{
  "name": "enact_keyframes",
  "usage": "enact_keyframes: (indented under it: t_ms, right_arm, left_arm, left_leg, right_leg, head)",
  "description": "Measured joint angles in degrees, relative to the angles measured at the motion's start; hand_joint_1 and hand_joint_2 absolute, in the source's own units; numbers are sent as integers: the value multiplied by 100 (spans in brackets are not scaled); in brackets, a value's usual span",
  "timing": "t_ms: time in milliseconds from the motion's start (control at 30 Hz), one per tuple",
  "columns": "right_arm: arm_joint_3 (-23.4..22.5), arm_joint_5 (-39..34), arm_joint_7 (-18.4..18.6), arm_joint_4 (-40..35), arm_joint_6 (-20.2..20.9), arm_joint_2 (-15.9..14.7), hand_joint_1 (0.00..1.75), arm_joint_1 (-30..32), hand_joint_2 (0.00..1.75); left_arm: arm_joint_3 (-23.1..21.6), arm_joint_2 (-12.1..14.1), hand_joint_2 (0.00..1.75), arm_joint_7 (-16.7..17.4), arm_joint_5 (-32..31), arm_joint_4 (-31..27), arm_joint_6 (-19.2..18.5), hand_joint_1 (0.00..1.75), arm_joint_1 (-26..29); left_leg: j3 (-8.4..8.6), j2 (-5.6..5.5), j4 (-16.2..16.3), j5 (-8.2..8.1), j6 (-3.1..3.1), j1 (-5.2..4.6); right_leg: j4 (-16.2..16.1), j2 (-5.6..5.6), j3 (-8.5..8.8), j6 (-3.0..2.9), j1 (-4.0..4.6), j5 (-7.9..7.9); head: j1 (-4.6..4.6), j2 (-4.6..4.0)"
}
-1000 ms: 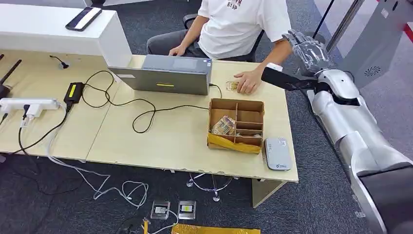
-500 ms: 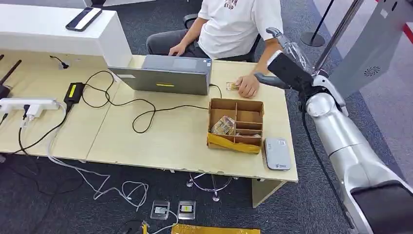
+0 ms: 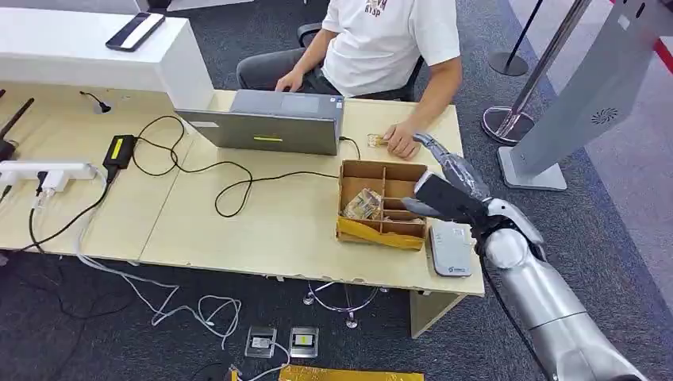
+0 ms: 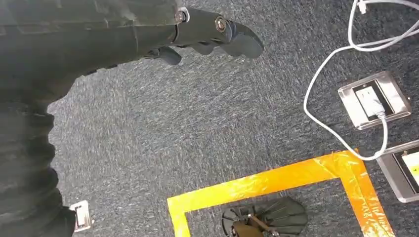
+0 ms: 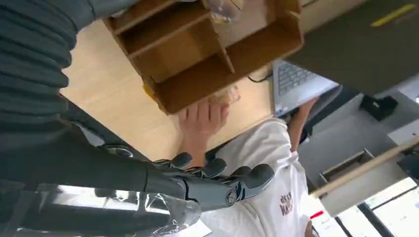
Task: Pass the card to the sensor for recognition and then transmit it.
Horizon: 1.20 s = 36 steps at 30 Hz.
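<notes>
Card (image 3: 378,140) half hidden under person's hand (image 3: 403,140), beyond cardboard box (image 3: 385,203).

From the head view we look forward and down from high up onto the desk (image 3: 270,230), the cardboard box (image 3: 385,202) and a seated person (image 3: 389,40) across it, our right hand (image 3: 448,186) reaching in low on the right. Our right wrist view sits close behind that hand (image 5: 212,185), turned over, and shares the same box (image 5: 197,54), desk edge and person (image 5: 257,197). Our left wrist view hangs close behind the left hand (image 4: 212,37), facing straight down at grey carpet (image 4: 173,138), orange floor tape (image 4: 276,180) and floor sockets (image 4: 373,98).
</notes>
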Motion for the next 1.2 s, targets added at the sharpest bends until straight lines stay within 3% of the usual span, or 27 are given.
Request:
enact_keyframes:
  t_ms: [267, 433, 600, 1200]
  right_arm:
    - [7, 567, 181, -367, -11, -94, 0, 437, 175]
    - [66, 1702, 560, -411, -297, -98, 0, 628, 175]
    - [160, 2124, 756, -507, -365, -135, 0, 721, 175]
    - [291, 2653, 911, -961, -361, -277, 0, 1052, 175]
  left_arm:
    - [9, -13, 175, 7, 2, 0, -2, 0, 6]
    - [59, -33, 175, 48, 9, 0, 7, 0, 10]
    - [92, -48, 175, 68, -20, 0, 7, 0, 9]
    - [92, -50, 175, 120, -138, 0, -33, 0, -6]
  left_leg:
    - [-2, 4, 0, 0, 0, -1]
    - [-3, 3, 0, 0, 0, -1]
    - [-3, 3, 0, 0, 0, -1]
    - [-3, 4, 0, 0, 0, 0]
  right_leg:
    - [0, 4, -2, -1, -1, 1]
    - [0, 3, -1, -1, -1, 1]
    - [0, 3, -2, -1, 0, 1]
    - [0, 5, -2, -2, 0, 1]
  head:
    - [0, 0]
    - [0, 2]
    - [0, 0]
    - [0, 0]
